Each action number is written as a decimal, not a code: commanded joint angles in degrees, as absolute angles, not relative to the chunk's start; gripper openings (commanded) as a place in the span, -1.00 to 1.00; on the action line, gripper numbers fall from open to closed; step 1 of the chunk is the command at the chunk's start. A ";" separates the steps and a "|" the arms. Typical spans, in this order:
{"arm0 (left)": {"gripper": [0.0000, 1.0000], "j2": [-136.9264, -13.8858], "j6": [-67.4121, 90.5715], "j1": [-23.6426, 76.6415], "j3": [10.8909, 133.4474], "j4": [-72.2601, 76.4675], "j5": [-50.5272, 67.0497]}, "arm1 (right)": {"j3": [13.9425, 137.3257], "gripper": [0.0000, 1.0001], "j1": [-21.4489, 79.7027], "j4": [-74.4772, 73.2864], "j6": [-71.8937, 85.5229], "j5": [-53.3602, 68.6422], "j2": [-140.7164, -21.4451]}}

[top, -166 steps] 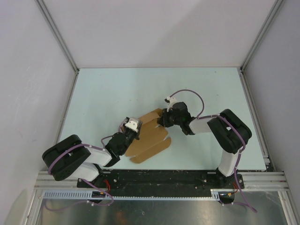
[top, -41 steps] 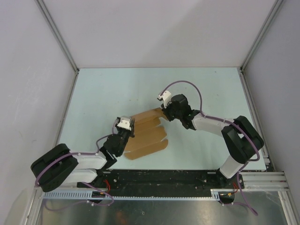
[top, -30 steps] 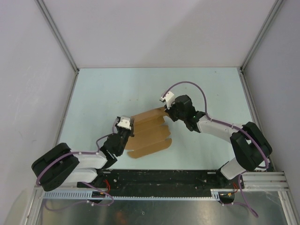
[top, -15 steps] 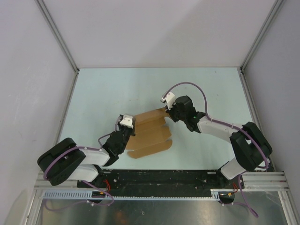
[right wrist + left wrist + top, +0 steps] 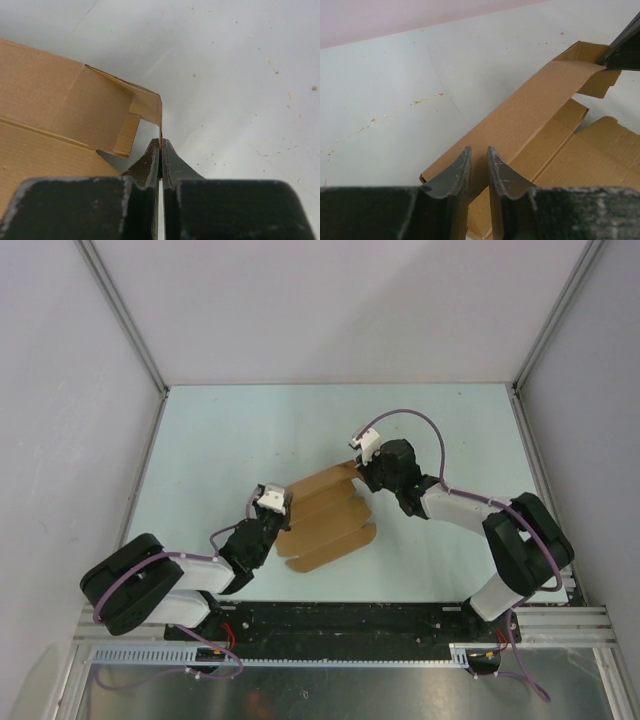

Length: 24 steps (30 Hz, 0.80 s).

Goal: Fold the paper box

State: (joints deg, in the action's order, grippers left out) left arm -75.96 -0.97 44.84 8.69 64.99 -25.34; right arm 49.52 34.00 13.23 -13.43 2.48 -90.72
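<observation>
top external view: the paper box [image 5: 325, 523] is seen lying near the middle of the pale table [image 5: 220, 440], between the two arms, mostly as a flat die-cut sheet with its scalloped tabs spread toward the near edge. one long side panel along the far edge is raised off the table, as is shown more clearly by the left wrist view, where the strip [image 5: 530, 107] stands tilted up above the flat panels.

the right gripper [image 5: 161, 145] is closed on the thin edge of the small end flap at the far corner of that strip; the card is pinched edge-on between the jaws. the left gripper [image 5: 477, 152] is held at the opposite, near-left end of the strip with its jaws parted by a narrow gap; no card is seen clamped between them, and whether the tips touch the panel cannot be told.

the task is judged to be at an early stage: one wall is lifted and one end flap is bent. the other walls, the tabs and the closing of the box are left to be done.
</observation>
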 commanded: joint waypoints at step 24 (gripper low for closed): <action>-0.17 -73.73 1.23 42.02 12.74 66.36 -29.53 | 49.31 -1.00 32.61 16.52 -11.07 7.12 -93.52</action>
